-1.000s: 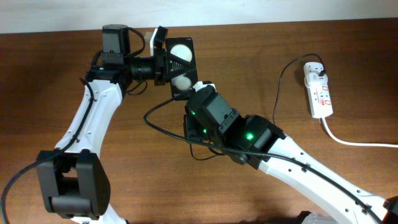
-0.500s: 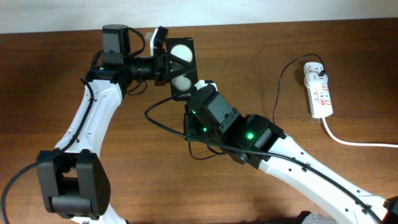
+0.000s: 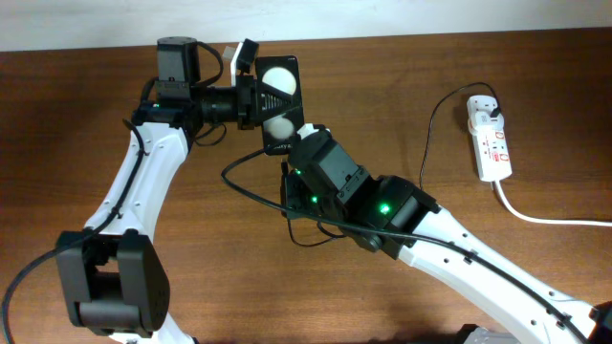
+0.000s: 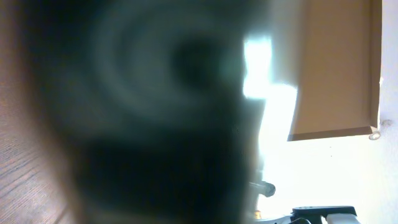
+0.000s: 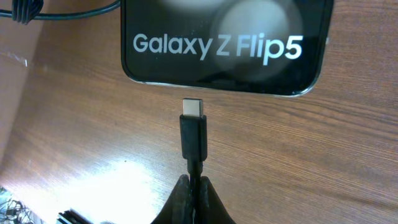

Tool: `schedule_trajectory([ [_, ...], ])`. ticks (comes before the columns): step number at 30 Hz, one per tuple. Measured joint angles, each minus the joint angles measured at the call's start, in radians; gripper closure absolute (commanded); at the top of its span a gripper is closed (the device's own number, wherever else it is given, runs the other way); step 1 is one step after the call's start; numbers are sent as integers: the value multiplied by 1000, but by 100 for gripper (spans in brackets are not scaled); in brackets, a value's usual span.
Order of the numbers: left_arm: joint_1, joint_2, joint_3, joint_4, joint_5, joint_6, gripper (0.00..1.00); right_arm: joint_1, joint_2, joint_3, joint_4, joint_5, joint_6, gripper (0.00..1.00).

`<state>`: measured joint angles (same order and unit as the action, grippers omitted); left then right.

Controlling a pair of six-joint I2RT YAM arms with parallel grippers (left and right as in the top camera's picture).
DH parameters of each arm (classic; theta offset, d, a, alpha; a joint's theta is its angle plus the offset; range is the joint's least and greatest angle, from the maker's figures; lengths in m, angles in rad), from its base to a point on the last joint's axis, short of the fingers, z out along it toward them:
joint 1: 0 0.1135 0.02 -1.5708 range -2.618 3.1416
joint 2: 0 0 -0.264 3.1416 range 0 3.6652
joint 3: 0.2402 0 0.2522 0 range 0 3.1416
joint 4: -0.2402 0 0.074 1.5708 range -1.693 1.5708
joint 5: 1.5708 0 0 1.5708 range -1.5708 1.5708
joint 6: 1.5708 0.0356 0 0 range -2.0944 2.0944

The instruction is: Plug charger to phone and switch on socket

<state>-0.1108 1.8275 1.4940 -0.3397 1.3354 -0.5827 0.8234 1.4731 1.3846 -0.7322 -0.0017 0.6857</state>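
Note:
The black phone (image 3: pixel 277 91), with two white discs on its back, is held above the table by my left gripper (image 3: pixel 251 96), which is shut on its left edge. In the right wrist view the phone (image 5: pixel 224 43) shows white lettering. My right gripper (image 5: pixel 198 190) is shut on the charger just behind its plug tip (image 5: pixel 193 124). The tip points at the phone's lower edge with a small gap between them. The thin black cable (image 3: pixel 251 194) loops across the table towards the socket (image 3: pixel 491 143). The left wrist view is a dark blur.
The white power strip lies at the far right with a white adapter (image 3: pixel 483 112) plugged in at its far end. Its thick white cord (image 3: pixel 545 216) runs off the right edge. The right arm (image 3: pixel 382 205) crosses the table's middle.
The right arm has edged slightly up towards the phone with the plug. The left arm and the phone have stayed still.

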Motion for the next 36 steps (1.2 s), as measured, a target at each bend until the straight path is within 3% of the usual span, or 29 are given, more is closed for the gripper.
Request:
schedule_trajectory([
  [36,11,0,0,0,-3,15,100,-46,0,0,11,-86,27,96],
])
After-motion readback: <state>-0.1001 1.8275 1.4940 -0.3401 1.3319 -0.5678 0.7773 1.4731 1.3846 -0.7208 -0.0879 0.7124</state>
